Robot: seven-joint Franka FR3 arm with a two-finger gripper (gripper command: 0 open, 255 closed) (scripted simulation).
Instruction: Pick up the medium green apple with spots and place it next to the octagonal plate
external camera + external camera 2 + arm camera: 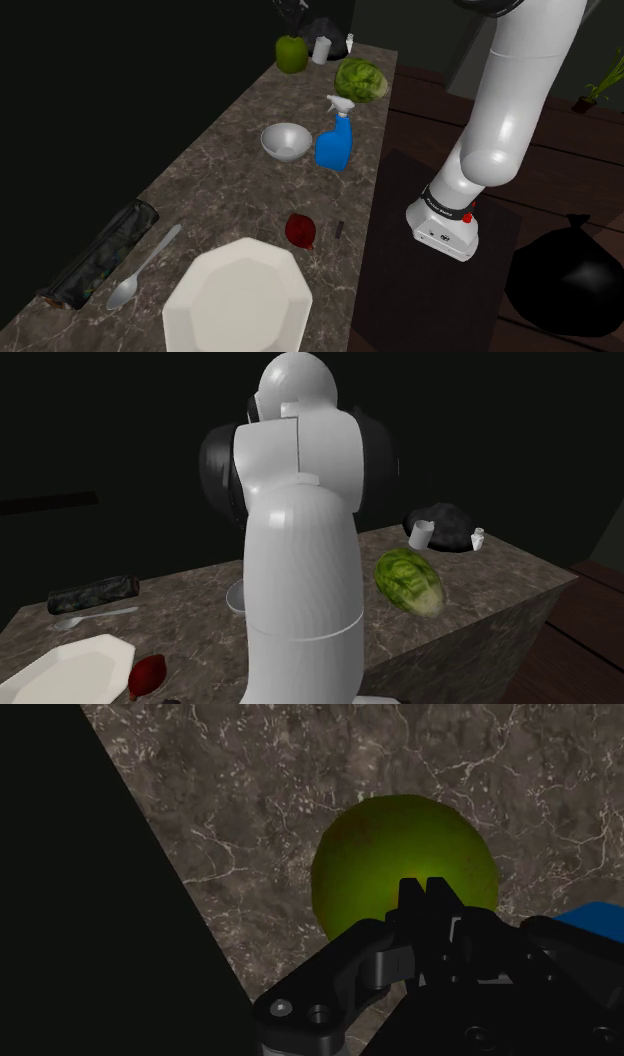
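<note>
The green apple (291, 53) is held in my gripper above the marble counter (220, 190). In the wrist view the apple (380, 854) hangs above the marble from my gripper (425, 894), whose two black fingers hold it. The white octagonal plate (240, 300) rests at the near end of the counter, also seen as the plate (65, 664) at the second exterior view's lower left. My white arm (300, 552) blocks the counter's middle there.
A blue spray bottle (335, 140) and a white bowl (286, 141) stand mid-counter. A green lettuce head (361, 79), a white cup (321, 48), a dark red fruit (300, 230), a spoon (140, 270) and a dark roll (100, 255) also lie there. A black bag (570, 285) sits on the floor.
</note>
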